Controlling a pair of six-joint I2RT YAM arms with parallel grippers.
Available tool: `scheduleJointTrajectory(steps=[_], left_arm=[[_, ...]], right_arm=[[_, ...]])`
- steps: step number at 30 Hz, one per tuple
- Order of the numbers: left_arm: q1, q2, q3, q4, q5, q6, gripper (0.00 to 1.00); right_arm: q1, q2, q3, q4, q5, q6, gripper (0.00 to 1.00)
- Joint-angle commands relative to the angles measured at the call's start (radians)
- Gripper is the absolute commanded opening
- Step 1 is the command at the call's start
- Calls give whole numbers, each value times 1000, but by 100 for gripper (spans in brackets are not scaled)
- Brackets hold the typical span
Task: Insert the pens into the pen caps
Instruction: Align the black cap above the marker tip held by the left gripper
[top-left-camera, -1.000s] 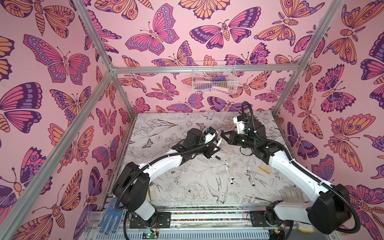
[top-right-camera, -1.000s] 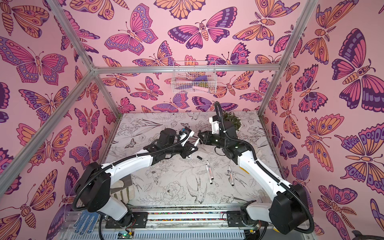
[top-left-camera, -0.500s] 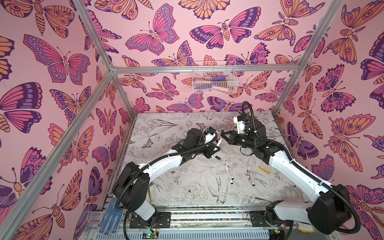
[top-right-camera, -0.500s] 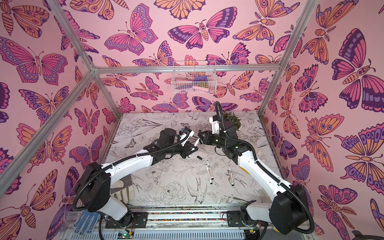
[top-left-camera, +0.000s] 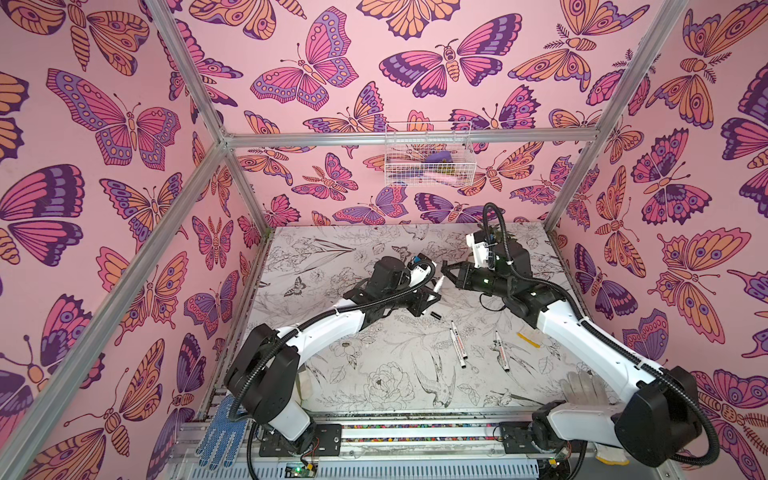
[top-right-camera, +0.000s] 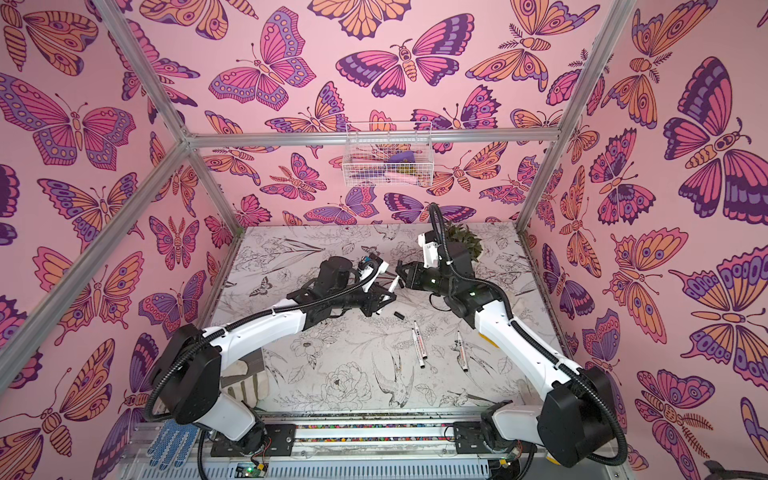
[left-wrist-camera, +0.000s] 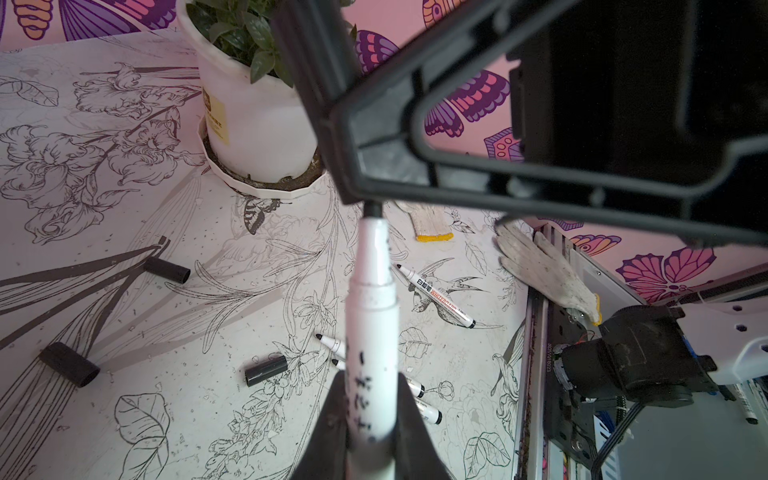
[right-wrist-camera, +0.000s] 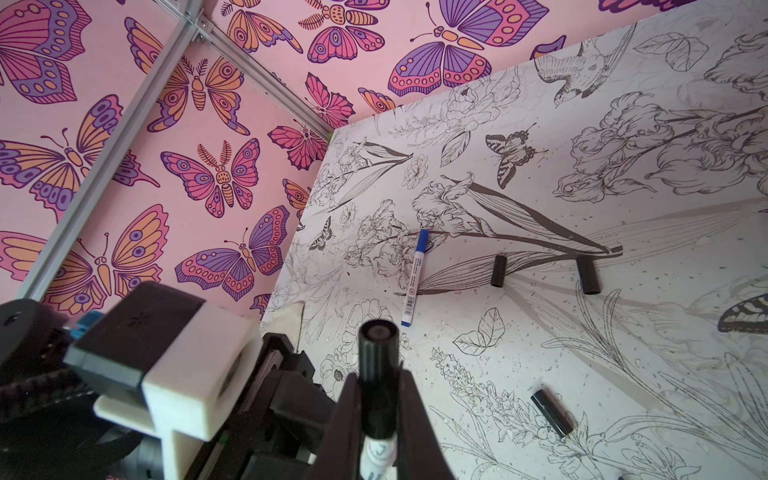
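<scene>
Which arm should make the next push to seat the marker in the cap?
Left, probably: the left pincer grips the white marker pen by its barrel, dark tip at the black cylindrical cap clamped in the right pincer.

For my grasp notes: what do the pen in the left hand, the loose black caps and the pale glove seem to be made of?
Held pen: likely smooth white plastic, slightly glossy, with a soft sheen. Black caps: probably hard plastic, satin, faint highlights. Pale glove: knitted fabric, matte, visible ribbing; fibre unclear.

Left arm (top-left-camera: 320, 332), right arm (top-left-camera: 582, 336): white shells, black joints, black corrugated cables (top-left-camera: 505, 245). Left gripper (left-wrist-camera: 370, 382), right gripper (right-wrist-camera: 379, 378): black.
</scene>
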Motion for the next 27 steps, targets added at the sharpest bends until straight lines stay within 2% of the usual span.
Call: scheduleJointTrajectory(steps=[1, 13, 17, 22, 27], left_arm=[[-4, 0, 7, 29, -7, -9, 0], [18, 8, 16, 60, 8, -41, 0], [17, 21, 20, 87, 0, -62, 0], [24, 41, 17, 219, 7, -152, 0], [25, 43, 42, 299, -38, -186, 0]], right_arm=[[-7, 1, -8, 5, -1, -27, 0], [-10, -43, -58, 13, 14, -15, 0], [-10, -40, -79, 72, -45, 17, 0], [-9, -55, -142, 251, -164, 91, 0], [-4, -83, -157, 259, -222, 72, 0]])
